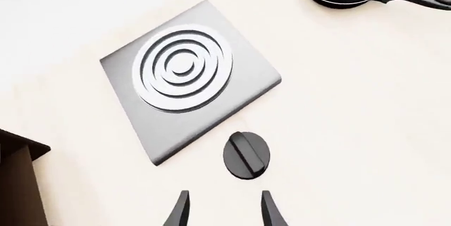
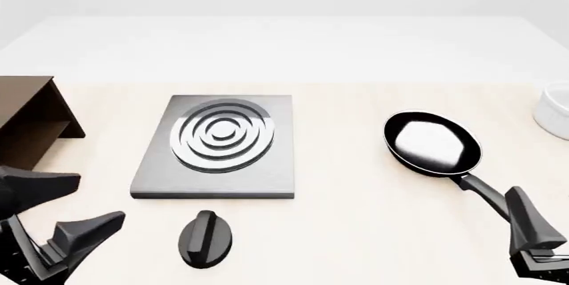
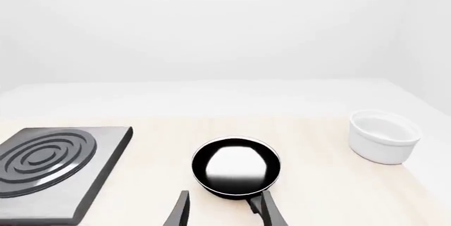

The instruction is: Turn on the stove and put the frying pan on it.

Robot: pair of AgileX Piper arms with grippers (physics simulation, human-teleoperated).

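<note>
The stove is a grey slab with silver rings, lying left of centre; its black knob lies apart, just in front of it. The frying pan rests on the table to the right, handle pointing toward my right gripper. In the right wrist view that gripper is open, the pan just ahead and its handle end beside one finger. My left gripper hangs open left of the knob. Its wrist view shows the knob just beyond the open gripper, with the stove behind.
A brown wooden shelf stands at the left edge, close to the left arm. A white bowl sits at the far right; in the right wrist view the bowl lies beyond and beside the pan.
</note>
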